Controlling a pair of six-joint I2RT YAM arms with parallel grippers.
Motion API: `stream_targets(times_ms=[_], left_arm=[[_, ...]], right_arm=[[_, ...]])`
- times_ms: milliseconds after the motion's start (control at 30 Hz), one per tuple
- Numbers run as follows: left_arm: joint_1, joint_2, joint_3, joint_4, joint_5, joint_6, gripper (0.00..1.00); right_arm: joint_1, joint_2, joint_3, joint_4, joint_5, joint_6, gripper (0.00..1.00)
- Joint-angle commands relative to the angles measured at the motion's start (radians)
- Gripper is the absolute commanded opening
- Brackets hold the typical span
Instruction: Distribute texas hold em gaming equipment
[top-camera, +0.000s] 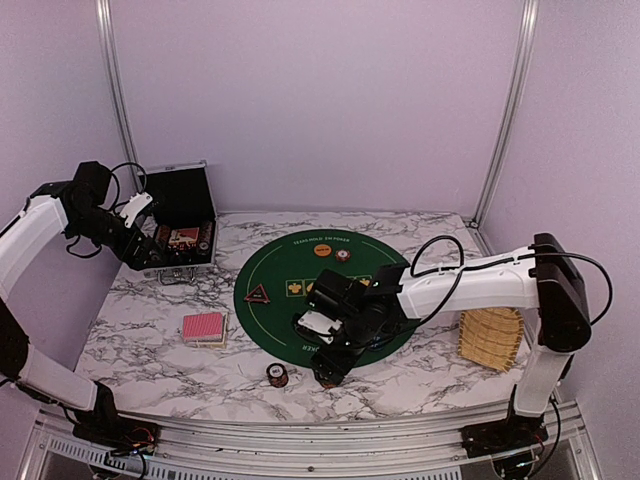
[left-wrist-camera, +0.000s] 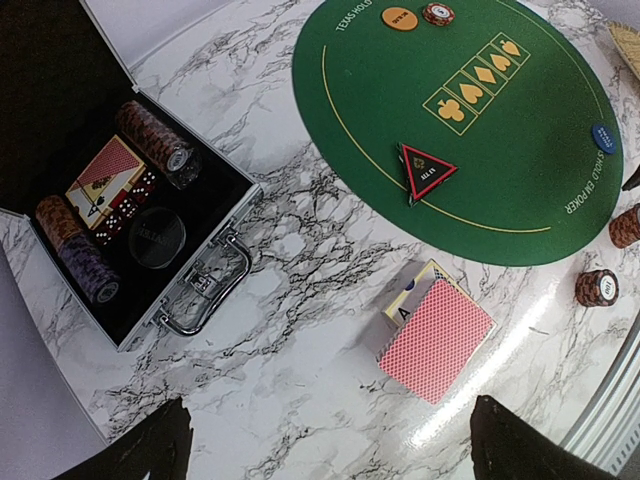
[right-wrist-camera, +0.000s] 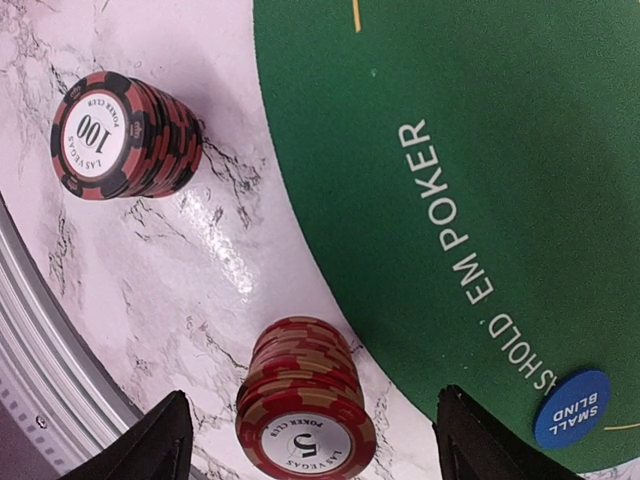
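Observation:
A red-and-tan stack of poker chips (right-wrist-camera: 305, 405) marked 5 stands on the marble just off the green mat (right-wrist-camera: 470, 150). My right gripper (right-wrist-camera: 310, 452) straddles it, open, with a gap on each side. In the top view the right gripper (top-camera: 330, 370) is low at the mat's front edge. A red-and-black stack marked 100 (right-wrist-camera: 120, 135) stands further left, apart. A blue small-blind button (right-wrist-camera: 572, 408) lies on the mat. The red-backed cards (left-wrist-camera: 438, 340) lie on the marble. My left gripper (left-wrist-camera: 330, 452) hangs high and open, empty, by the case (top-camera: 180, 230).
The open black case (left-wrist-camera: 210, 235) holds more chip rolls, cards and dice. On the mat (top-camera: 300, 262) lie a triangular marker (top-camera: 258, 294), an orange button (top-camera: 322, 250) and a chip (top-camera: 344, 253). A wicker tray (top-camera: 490, 338) sits at the right, near the right arm's base.

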Motion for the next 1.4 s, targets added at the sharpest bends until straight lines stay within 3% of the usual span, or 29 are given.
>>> stream_targets(times_ms=[0,867,1367], left_arm=[[-0.004,-0.022,0.025,-0.028,0.011,0.004,0.99],[-0.005,-0.028,0.021,-0.028,0.010,0.007,0.99],[-0.004,-0.029,0.019,-0.028,0.009,0.012,0.99]], right_arm=[[0.008,0.013,0.001,0.007,0.003,-0.010,0.81],[-0.008,0.032,-0.014,0.038,-0.002,-0.016,0.65],[-0.010,-0.001,0.019,0.000,-0.017,-0.014,0.26]])
